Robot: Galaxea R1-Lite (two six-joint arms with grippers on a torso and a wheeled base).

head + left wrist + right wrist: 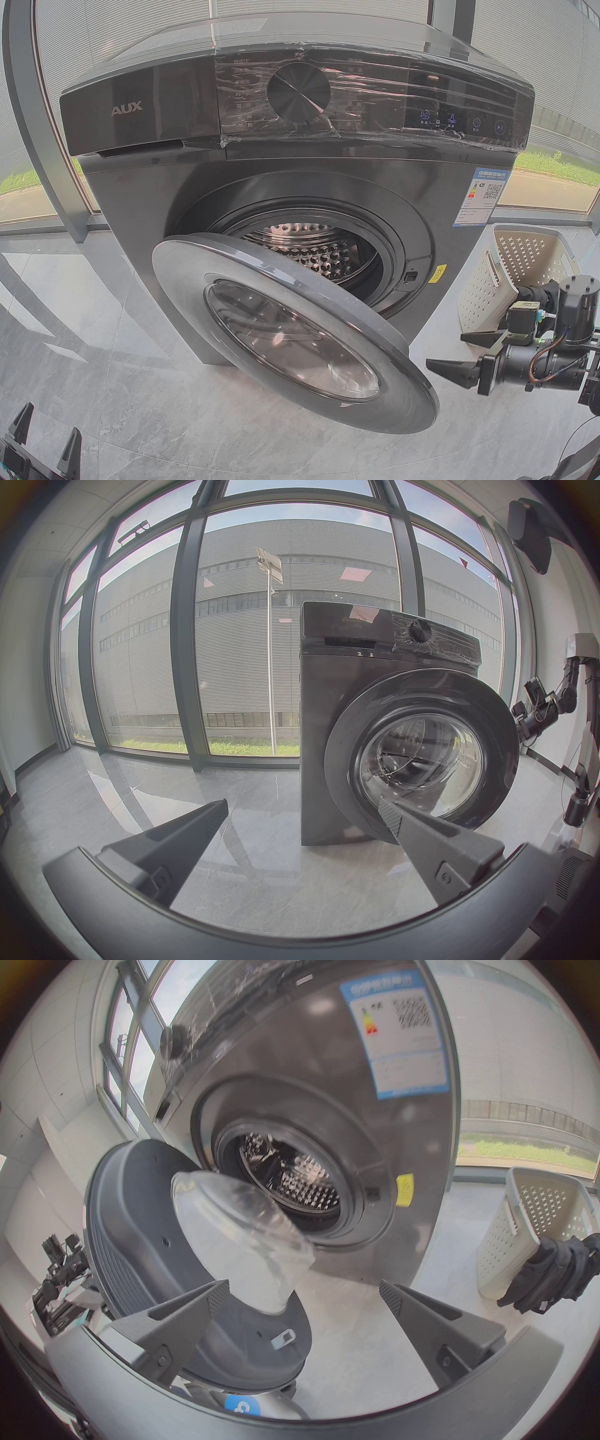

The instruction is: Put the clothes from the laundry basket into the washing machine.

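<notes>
1. Presently left gripper [50,422] sits low, fingers spread, empty, well apart from the load.
2. Right gripper [447,351]: jaws apart, empty, pointing toward the open door [400,381], not toward the clothes.
3. Laundry basket [484,281] stands on the floor beside the washing machine [156,181], beyond the right gripper and off to its right. Dark clothes [550,1272] drape over its rim, hanging downward.
4. Judgement: right arm is nearer and must swing right to grasp.
5. Drum [312,250] is farthest, open.

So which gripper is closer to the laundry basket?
The right gripper, open just short of the white laundry basket; the left gripper is left of the open washer door.
</notes>
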